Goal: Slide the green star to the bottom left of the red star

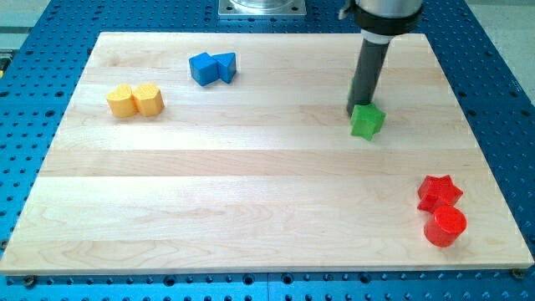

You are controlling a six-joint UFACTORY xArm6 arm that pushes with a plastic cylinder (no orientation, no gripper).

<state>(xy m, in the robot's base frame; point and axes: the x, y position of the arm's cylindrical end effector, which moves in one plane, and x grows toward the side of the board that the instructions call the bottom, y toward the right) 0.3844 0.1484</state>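
The green star (367, 122) lies on the wooden board (251, 192) in the upper right part of the view. The dark rod comes down from the view's top, and my tip (358, 110) touches the green star's upper left edge. The red star (439, 191) lies near the board's lower right corner, well below and to the right of the green star.
A red cylinder (445, 227) sits just below the red star, touching it. Two blue blocks (212, 67) sit together at the upper left of centre. Two yellow blocks (135, 100) sit together at the left. Blue perforated table (25, 125) surrounds the board.
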